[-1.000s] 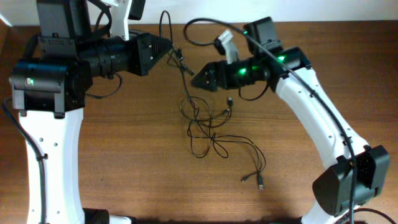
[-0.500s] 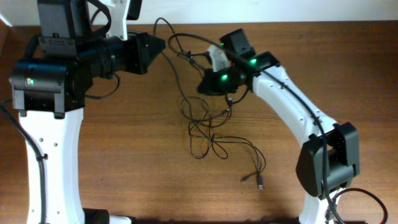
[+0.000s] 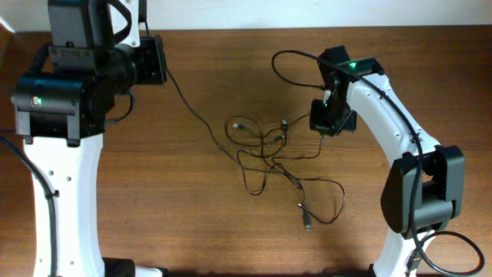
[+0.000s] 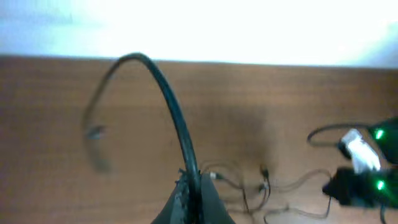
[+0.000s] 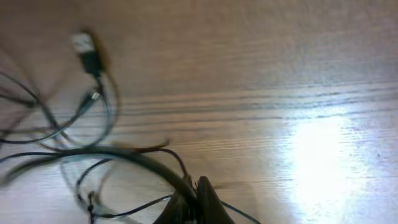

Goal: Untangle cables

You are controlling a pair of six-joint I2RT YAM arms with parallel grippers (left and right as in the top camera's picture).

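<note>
The cables lie as a loose tangle of thin black cords on the middle of the wooden table, and one plug end trails toward the front. One cable runs straight from the tangle up to my left gripper at the back left. In the left wrist view the left gripper is shut on this cable, which arches away above the fingers. My right gripper points down at the tangle's right edge. In the right wrist view the right gripper is shut on a cable. A plug lies further off.
The brown wooden table ends at a white wall along the back edge. The white left arm stands over the table's left side and the white right arm over its right side. A thicker arm cable loops behind the right wrist.
The left gripper drew back to the left with its cable, pulling it straight. The right gripper swung right and down and shut on a cable. The tangle stayed roughly where it was.
</note>
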